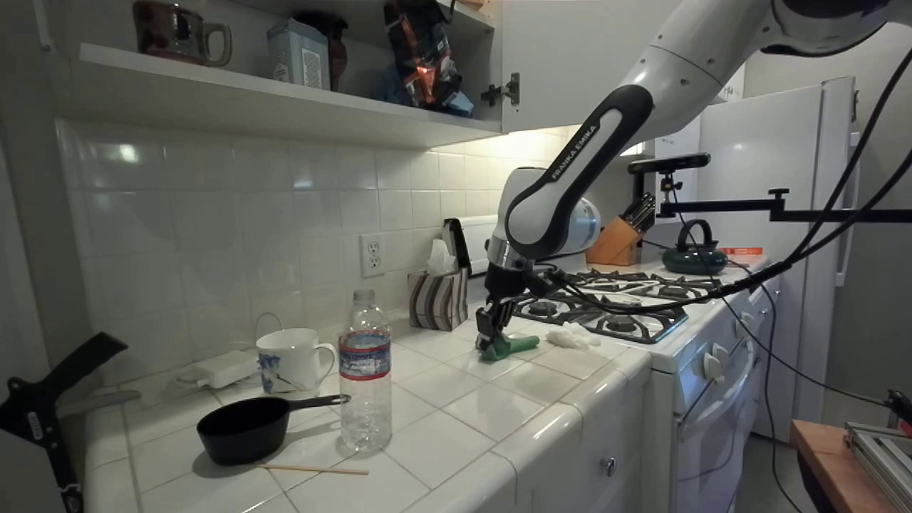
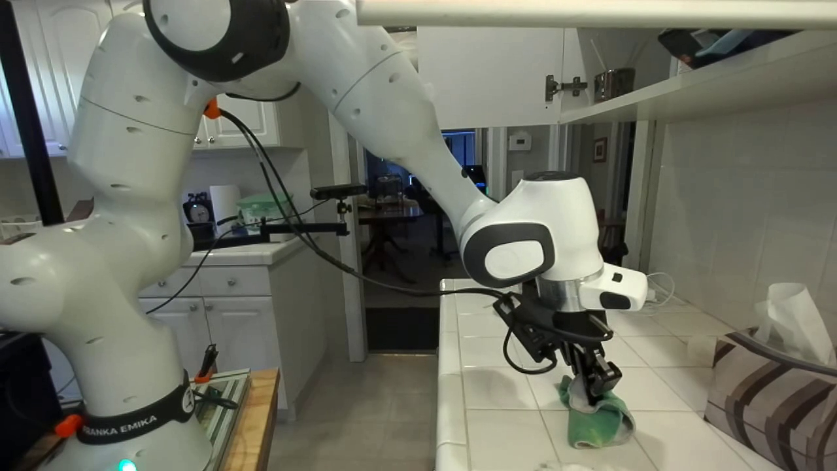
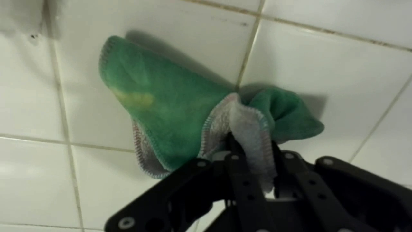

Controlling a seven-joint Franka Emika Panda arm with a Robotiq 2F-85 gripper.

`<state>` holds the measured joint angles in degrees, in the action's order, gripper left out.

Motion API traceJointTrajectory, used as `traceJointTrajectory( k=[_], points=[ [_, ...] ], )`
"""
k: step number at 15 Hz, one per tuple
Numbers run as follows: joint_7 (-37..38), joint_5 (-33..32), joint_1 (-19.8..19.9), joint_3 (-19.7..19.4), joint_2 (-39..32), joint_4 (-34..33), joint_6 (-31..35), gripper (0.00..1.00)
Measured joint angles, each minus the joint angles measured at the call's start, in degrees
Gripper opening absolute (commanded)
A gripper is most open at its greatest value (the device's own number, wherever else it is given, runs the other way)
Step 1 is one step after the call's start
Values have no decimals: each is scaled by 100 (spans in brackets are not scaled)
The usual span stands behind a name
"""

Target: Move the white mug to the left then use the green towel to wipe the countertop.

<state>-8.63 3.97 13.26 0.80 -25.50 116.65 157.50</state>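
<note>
The white mug (image 1: pixel 288 362) with a blue flower print stands upright by the backsplash in an exterior view. It does not show in the wrist view. The green towel (image 1: pixel 520 345) lies bunched on the white tiled countertop (image 1: pixel 456 399); it also shows in an exterior view (image 2: pixel 592 428) and in the wrist view (image 3: pixel 167 100). My gripper (image 1: pixel 491 343) points down at the towel. In the wrist view the gripper (image 3: pixel 256 146) has a grey-white fold of the towel pinched between its fingers. The rest of the towel spreads on the tiles on both sides of the fingers.
A plastic bottle (image 1: pixel 365 413), a black pan (image 1: pixel 242 431) and a thin stick (image 1: pixel 313 470) are near the mug. A striped tissue box (image 1: pixel 438 299) stands by the wall. A crumpled white thing (image 1: pixel 572 335) lies between towel and stove (image 1: pixel 620 335).
</note>
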Motion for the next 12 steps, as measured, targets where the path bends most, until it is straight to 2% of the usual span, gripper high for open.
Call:
traceJointTrajectory(
  k=[2, 3, 8, 12],
  points=[
    [30, 4, 2, -58, 18, 30, 2, 18],
    [34, 6, 2, -66, 20, 34, 2, 5],
    [74, -7, -134, -196, -14, -59, -10, 5],
    [410, -2, -174, -425, -277, -569, -352, 5]
  ],
)
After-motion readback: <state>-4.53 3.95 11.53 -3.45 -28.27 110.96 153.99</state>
